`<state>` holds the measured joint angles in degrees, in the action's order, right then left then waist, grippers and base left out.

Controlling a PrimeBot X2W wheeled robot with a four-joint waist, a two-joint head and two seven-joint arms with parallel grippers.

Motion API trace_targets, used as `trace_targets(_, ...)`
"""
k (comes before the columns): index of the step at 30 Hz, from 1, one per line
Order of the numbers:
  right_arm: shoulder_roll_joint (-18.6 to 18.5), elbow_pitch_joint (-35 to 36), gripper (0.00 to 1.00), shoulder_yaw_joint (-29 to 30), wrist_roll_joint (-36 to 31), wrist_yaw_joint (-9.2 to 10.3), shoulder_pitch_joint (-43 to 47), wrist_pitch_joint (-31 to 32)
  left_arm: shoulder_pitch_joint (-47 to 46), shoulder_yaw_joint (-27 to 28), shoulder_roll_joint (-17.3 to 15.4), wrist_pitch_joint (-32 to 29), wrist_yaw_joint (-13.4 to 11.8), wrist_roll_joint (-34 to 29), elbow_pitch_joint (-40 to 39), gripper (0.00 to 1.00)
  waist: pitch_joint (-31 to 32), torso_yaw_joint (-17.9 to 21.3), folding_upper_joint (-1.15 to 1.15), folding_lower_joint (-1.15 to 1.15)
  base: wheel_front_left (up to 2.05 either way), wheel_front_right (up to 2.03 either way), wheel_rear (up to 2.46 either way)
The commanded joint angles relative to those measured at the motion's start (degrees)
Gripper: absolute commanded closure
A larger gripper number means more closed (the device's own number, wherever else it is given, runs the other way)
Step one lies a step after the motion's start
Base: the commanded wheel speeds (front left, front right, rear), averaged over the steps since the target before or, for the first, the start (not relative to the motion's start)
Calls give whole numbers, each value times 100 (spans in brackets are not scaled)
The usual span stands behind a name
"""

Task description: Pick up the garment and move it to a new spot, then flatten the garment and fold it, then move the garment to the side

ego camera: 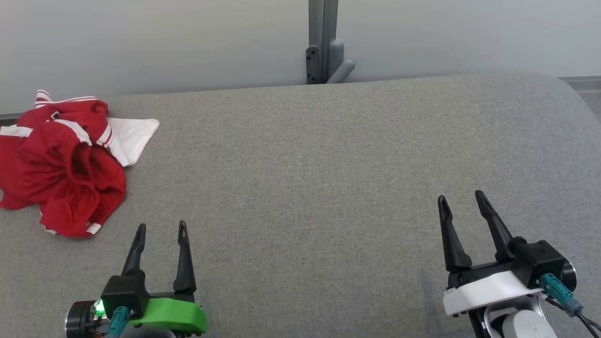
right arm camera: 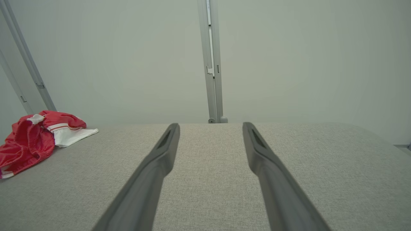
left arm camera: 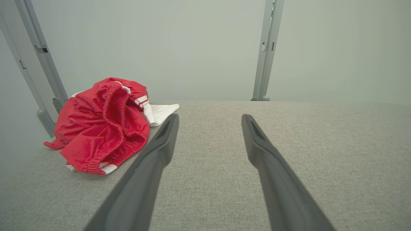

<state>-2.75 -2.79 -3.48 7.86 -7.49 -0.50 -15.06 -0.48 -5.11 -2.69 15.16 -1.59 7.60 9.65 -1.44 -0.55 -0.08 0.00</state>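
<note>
Both pairs of fingers are spread wide and hold nothing. The left gripper [ego camera: 161, 225] is at the near left and the right gripper [ego camera: 460, 195] at the near right, both over the grey table [ego camera: 300, 155]. The crumpled red-and-white garment [ego camera: 61, 169] lies at the table's far left, beyond the left gripper and apart from it.

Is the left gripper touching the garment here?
Apart. In the head view, bare grey surface lies between the left gripper and the garment.

Lab-like test bay: grey fabric table [ego camera: 328, 164], bare wall [ego camera: 188, 37], metal post [ego camera: 323, 28].
</note>
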Motion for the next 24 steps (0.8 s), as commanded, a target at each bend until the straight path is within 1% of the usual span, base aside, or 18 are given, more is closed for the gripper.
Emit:
trace_targets(1,-24,21,0,-1,-28,0,41,-15,74,3,-36,3,-20,24,0,0,-1,-2,8,0,0,0,0)
trace_targets(8,-24,26,0,17,-22,-1,45,-15,64,-13,-36,3,-26,7,7,0,-13,-37,8,0,0,0,0)
trace_targets(13,-21,48,0,37,-30,-1,60,-15,17,18,-36,4,-55,8,39,0,-18,-162,8,0,0,0,0)
trace_targets(17,-21,62,0,25,-31,0,82,-15,-9,31,-36,3,-70,10,47,0,-14,-417,8,0,0,0,0)
trace_targets(24,-22,50,0,4,-20,0,123,-15,32,36,-34,3,-82,41,89,0,31,-1167,8,0,0,0,0)
